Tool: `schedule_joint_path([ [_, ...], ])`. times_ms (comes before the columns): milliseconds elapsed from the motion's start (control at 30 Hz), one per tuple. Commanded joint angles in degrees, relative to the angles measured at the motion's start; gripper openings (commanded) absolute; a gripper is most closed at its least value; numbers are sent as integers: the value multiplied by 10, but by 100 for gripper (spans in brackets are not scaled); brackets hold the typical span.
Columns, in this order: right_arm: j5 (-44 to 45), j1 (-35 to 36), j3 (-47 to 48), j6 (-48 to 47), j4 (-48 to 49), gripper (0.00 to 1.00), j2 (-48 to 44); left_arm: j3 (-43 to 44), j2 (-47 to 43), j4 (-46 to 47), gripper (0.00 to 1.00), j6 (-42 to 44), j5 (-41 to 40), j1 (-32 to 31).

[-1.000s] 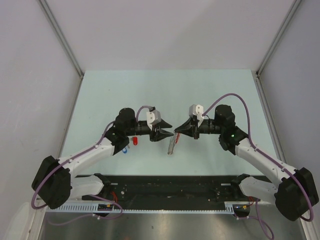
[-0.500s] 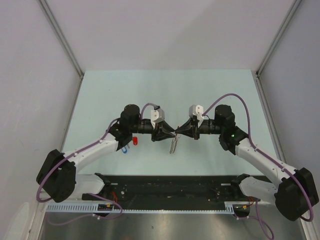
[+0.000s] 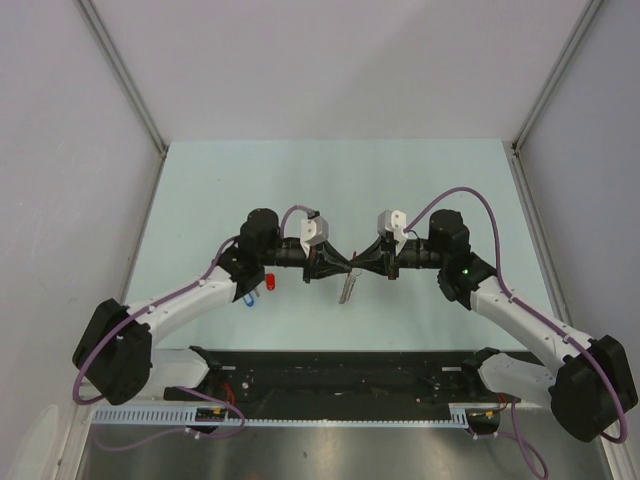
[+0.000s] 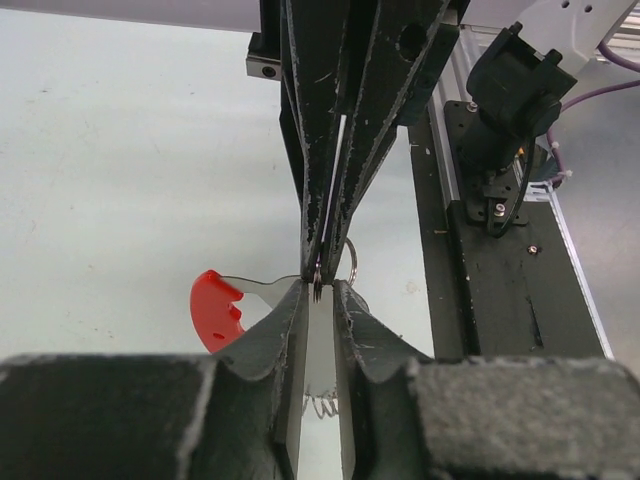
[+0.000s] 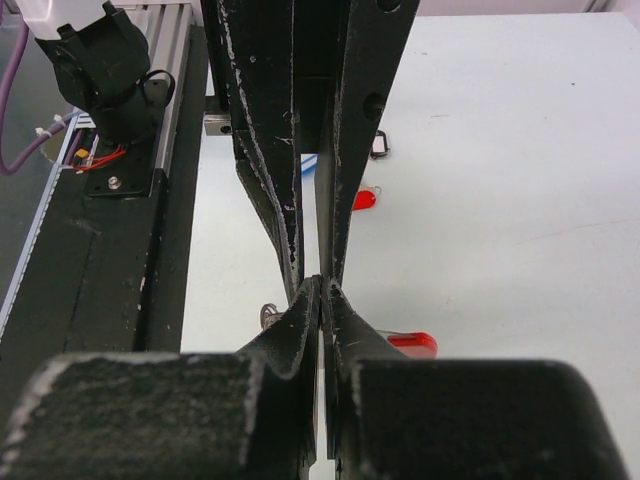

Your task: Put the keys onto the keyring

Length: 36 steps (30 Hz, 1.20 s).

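Note:
My two grippers meet tip to tip over the middle of the table, the left gripper against the right gripper. The keyring hangs between them, its grey chain-like strip dangling below. In the left wrist view my left gripper is closing on a flat silvery part of the keyring joined to its red band. In the right wrist view my right gripper is shut on the keyring's thin wire edge, the red band beside it. A red key and a blue key lie under my left arm.
A black key lies on the table beyond the red key. A black rail with both arm bases runs along the near edge. Grey walls close in the table's sides and back.
My left arm has moved slightly and its gripper has nearly closed; the tips now touch at the keyring. The right arm has barely moved.

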Motion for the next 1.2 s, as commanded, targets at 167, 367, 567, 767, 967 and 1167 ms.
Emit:
schedule_joint_path([
  [167,-11,7,15,-4,19,0,-1,9,-6,31,3,-11,21,0],
  [367,18,8,17,15,22,17,-12,-5,-15,49,0,-17,1,-3],
  [567,128,4,22,120,53,57,-51,-44,-39,99,0,-40,-61,-3],
  [767,179,-8,27,195,44,77,-87,-73,-53,150,0,-72,-87,-3],
  [967,191,-17,58,192,-79,71,-86,-63,-59,137,0,-66,-103,-7],
  [1167,168,-18,58,268,-67,58,-44,-55,-59,129,0,-70,-124,-6],
])
